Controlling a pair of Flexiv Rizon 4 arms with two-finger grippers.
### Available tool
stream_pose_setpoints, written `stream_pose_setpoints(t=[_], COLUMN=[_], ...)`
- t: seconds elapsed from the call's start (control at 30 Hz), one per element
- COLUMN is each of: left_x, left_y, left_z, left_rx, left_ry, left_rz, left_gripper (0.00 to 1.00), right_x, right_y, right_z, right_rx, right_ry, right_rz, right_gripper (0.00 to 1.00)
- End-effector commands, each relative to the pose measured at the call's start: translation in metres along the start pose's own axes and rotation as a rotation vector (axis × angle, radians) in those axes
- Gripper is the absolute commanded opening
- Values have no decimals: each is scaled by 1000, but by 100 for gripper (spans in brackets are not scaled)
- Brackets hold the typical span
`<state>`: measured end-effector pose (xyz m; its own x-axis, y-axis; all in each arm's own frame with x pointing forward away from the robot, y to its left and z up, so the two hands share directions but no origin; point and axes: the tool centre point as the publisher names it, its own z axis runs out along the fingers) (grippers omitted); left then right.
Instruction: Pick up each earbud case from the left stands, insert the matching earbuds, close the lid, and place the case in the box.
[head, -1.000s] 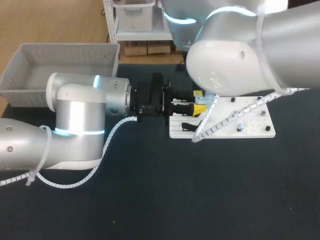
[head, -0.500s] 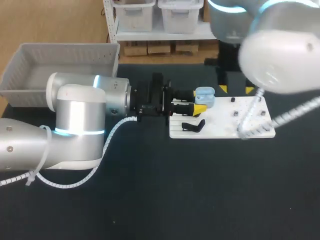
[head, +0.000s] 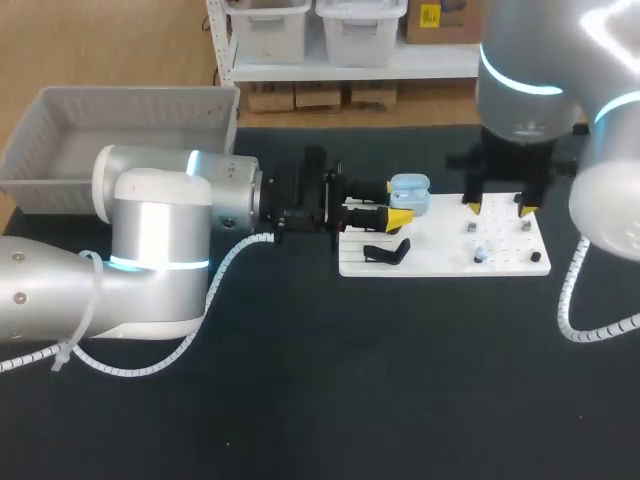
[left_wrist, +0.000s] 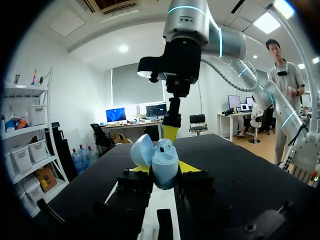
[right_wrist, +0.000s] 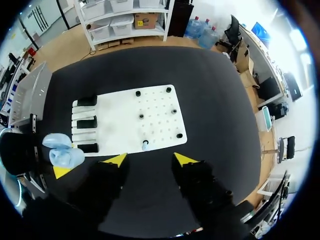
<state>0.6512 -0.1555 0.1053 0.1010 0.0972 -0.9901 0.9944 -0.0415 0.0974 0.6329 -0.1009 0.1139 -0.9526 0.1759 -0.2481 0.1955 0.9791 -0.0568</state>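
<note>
Dark table (head: 300, 400): left tool (head: 395, 202) grips open blue case (head: 410, 190); right tool (head: 498, 208) spread.

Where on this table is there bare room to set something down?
The dark table between the white board and the robot is bare. Crowded: the board's left end, where the left end effector grips the earbud case, and its right end under the open right end effector.

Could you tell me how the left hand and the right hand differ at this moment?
The left hand is shut on the open light blue earbud case, while the right hand is open and holds nothing. The left hand lies level, reaching over the end of the white board that carries the black stands; the right hand points straight down above the board's other end. Both have yellow fingertips.
</note>
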Motion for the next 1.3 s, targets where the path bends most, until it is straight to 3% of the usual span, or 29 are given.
stream_pose_setpoints(t=[0.03, 0.7, 0.87, 1.07, 1.3], left_x=[1, 1, 1, 1, 1], left_y=[-2, -2, -2, -2, -2], left_z=[0, 0, 0, 0, 0], left_rx=[-8, -8, -8, -8, -8], left_ry=[-3, -3, -3, -3, -3], left_rz=[3, 3, 3, 3, 3], left_gripper=[0, 0, 0, 0, 0], right_x=[-1, -1, -9, -18, -11], right_y=[1, 1, 6, -4, -12], right_z=[5, 5, 22, 36, 38], right_rx=[-1, -1, 15, -33, -59], right_ry=[-3, -3, -29, -50, -22], right_rz=[1, 1, -53, -71, -68], right_gripper=[100, 100, 100, 100, 100])
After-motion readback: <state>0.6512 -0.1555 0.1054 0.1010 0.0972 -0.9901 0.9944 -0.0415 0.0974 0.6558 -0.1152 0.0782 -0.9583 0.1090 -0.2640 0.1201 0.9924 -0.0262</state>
